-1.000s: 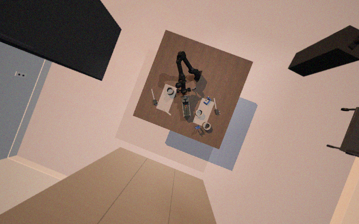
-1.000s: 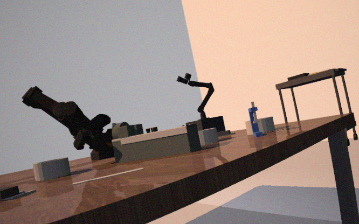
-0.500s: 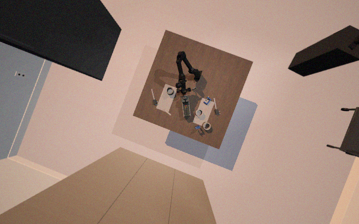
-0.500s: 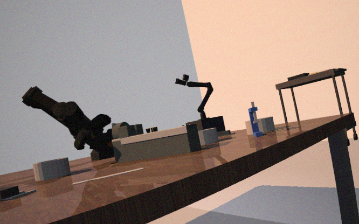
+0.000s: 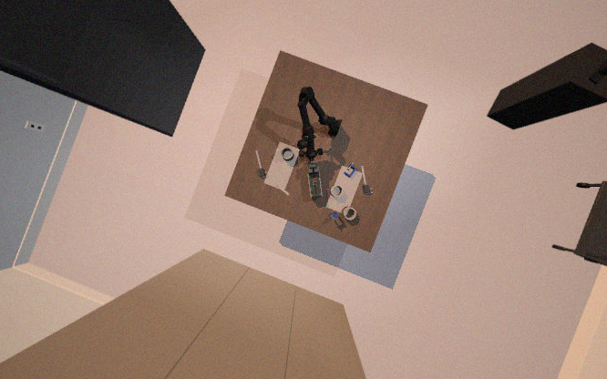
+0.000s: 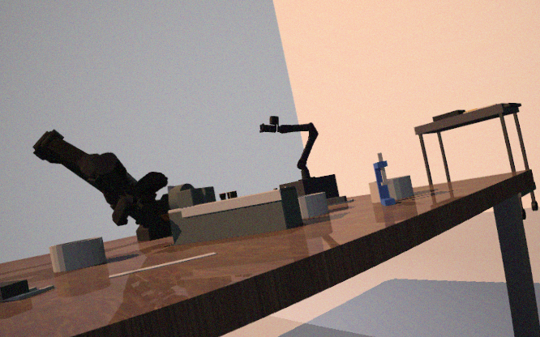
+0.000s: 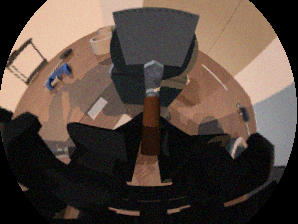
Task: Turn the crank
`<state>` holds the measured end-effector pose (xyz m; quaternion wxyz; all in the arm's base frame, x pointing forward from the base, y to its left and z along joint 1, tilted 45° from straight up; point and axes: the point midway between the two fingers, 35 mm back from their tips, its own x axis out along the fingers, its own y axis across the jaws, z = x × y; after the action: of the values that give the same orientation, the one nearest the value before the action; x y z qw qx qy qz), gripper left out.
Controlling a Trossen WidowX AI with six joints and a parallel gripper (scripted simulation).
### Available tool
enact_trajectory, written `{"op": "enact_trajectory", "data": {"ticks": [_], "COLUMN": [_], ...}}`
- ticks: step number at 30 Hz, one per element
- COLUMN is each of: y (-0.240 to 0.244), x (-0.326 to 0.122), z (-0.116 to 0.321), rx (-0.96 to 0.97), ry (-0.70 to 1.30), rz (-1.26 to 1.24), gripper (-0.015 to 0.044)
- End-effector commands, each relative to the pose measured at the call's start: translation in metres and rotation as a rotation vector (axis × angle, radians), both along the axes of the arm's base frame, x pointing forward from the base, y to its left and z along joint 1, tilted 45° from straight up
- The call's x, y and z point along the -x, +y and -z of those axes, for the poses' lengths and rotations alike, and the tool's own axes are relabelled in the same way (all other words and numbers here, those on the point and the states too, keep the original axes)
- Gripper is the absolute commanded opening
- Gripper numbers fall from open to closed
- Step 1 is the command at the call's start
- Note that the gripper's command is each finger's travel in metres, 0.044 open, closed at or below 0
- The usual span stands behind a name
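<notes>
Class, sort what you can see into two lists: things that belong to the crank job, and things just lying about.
Belong to the job:
- crank handle, between the gripper's fingers
- gripper
- grey machine
- grey crank arm

Just lying about:
- blue clamp-like piece
- three round containers, one nearest the arm
- two pale sheets
</notes>
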<state>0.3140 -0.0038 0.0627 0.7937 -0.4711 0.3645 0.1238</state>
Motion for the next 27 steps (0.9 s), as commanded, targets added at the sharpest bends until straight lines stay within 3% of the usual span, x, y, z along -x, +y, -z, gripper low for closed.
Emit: {"op": "enact_trajectory", "data": {"ticks": [1, 27], "y": [0.0039, 0.0108], "x": [0.0049, 0.0102], "z": [0.0068, 0.0089], "rx": [-0.006, -0.006], "ry": [0.022, 0.023], "rz": [-0.013, -0.013], "gripper": [0.0, 0.0]}}
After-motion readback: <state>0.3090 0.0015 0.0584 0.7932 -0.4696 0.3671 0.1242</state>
